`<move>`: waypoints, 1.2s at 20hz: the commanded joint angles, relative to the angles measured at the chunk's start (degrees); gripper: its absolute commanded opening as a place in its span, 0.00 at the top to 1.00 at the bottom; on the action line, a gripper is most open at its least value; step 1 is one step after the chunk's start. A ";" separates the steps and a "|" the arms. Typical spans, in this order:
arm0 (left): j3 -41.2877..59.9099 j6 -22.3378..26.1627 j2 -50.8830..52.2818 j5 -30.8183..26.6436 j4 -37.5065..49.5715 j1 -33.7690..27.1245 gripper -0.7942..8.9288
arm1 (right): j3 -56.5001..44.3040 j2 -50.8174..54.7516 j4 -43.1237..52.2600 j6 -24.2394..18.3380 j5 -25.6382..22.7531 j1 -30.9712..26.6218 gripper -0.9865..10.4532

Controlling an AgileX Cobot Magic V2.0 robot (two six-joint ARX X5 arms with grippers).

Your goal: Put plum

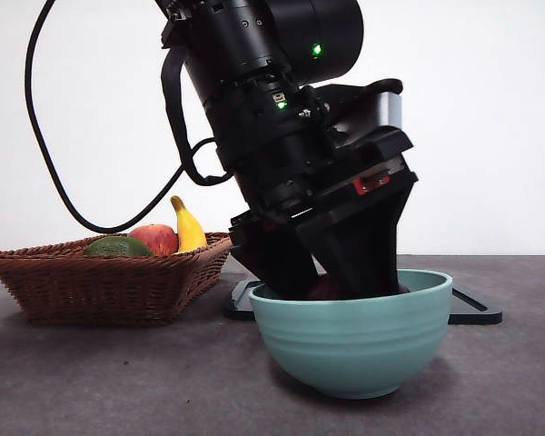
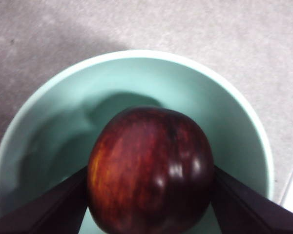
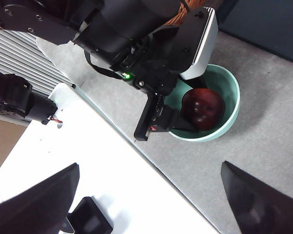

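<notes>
The plum is dark maroon and glossy, and sits between my left gripper's two black jaws, which are opening to release it. My left gripper reaches down into a teal bowl, so only a sliver of the plum shows over the rim in the front view. The right wrist view shows the plum inside the bowl from above. My right gripper hangs high and off to the side, open and holding nothing.
A wicker basket at the left holds a banana, a red-and-yellow apple and a dark green fruit. A flat black plate lies behind the bowl. A white surface borders the grey table.
</notes>
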State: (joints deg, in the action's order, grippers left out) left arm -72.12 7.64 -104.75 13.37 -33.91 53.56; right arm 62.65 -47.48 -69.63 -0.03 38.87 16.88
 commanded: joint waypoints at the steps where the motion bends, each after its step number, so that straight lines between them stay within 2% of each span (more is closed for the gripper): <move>1: -1.44 0.46 -1.31 -0.07 0.44 1.25 0.53 | 1.11 -0.35 0.33 -0.90 0.13 0.28 0.51; 8: -2.05 0.17 0.66 -0.07 -1.31 1.46 0.50 | 1.11 -0.35 0.33 -0.90 0.09 0.28 0.51; 16: -3.65 -2.40 11.41 -0.09 -1.22 -1.07 0.50 | 1.11 -0.35 0.33 -1.16 0.09 0.28 0.51; 20: -3.65 -4.11 20.98 -0.07 -1.70 -5.20 0.50 | 1.11 -0.35 0.33 -1.57 -0.15 0.28 0.51; 24: -3.63 -3.98 30.91 -0.07 -6.40 -11.78 0.50 | 1.11 -0.35 0.35 -1.97 -0.46 0.28 0.51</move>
State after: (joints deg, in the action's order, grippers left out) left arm -74.74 3.88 -73.43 13.39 -40.45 41.41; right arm 62.65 -47.48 -69.63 -1.10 38.57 16.88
